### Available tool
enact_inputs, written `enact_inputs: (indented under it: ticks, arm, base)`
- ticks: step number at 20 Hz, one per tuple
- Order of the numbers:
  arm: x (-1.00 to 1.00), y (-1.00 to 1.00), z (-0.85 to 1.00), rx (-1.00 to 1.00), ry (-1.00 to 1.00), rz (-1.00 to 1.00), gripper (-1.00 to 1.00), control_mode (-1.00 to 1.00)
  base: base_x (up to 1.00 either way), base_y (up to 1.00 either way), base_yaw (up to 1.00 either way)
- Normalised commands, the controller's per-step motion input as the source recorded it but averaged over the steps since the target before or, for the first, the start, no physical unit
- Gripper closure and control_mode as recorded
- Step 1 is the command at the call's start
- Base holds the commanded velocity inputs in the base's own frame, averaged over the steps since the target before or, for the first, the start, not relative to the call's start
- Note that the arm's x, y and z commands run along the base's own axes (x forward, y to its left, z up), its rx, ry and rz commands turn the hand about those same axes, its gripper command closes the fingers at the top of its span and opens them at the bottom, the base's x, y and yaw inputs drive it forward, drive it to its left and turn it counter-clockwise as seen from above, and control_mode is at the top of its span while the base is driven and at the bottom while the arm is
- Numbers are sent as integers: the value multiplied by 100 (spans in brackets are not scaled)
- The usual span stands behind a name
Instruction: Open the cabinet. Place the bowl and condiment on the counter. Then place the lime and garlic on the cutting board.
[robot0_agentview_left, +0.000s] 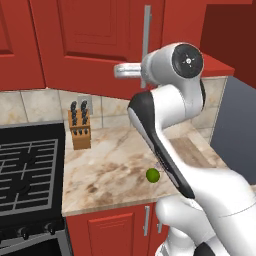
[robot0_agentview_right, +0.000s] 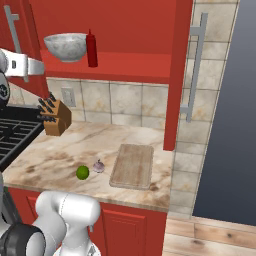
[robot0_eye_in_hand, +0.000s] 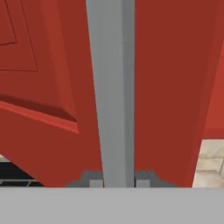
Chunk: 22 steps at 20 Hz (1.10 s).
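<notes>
Gripper clamped on cabinet handle

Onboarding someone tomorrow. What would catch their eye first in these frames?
Probably the tool clamped on the long grey handle of the red wall cabinet, with the right door swung open. Next, the marbled bowl and red condiment bottle side by side on the exposed shelf. Below on the counter, the lime and garlic sit just left of the cutting board.
</notes>
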Motion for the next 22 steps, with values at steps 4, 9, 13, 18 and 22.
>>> enact_inputs:
  ticks: [4,9,13,18,22]
  arm:
    - [-49,-26,8,12,1,-5,-100,-100]
    - [-84,-86,21,28,1,-5,-100,-100]
    - [-70,-100,24,34,4,-1,-100,-100]
    - [44,-71,-10,38,3,0,-100,-100]
    - [100,-3,-24,33,3,7,-100,-100]
  base:
    - [0,0,0]
    - [0,0,0]
    - [0,0,0]
    - [0,0,0]
    - [0,0,0]
